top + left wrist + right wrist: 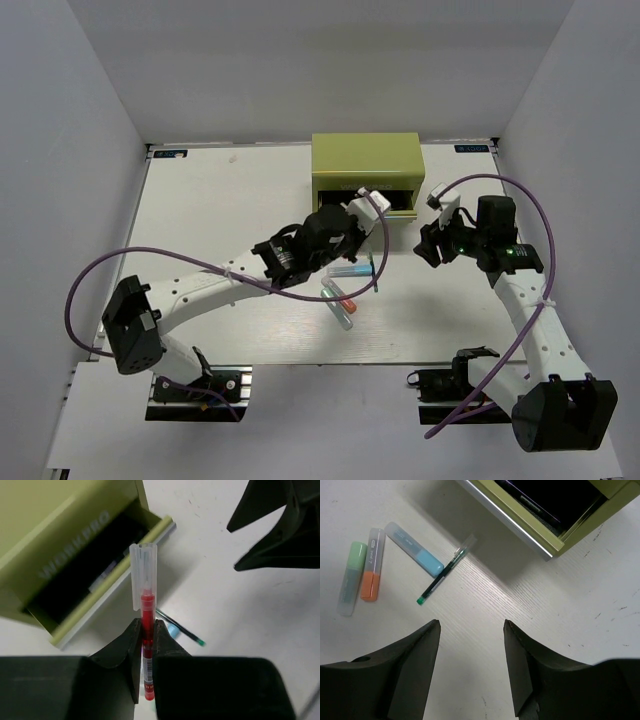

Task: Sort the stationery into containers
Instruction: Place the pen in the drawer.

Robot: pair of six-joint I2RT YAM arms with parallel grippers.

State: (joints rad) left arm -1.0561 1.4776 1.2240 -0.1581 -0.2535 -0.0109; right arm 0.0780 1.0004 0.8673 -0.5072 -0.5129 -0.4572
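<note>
Left fingers [122, 647] clamped on red pen [146, 612], gripped toward its tail. The clear cap end projects above the tabletop [485, 605], just beside open drawer [92, 602] of yellow-green chest [365, 160]. Right fingers [417, 652] spread, empty, near same drawer.

Risks:
- Narrow grip may let pen pivot.
- Cap may strike drawer lip and drop short.
- Arms are close and could collide.

Green pen [441, 577] and three highlighters [415, 555] lie unsorted.
</note>
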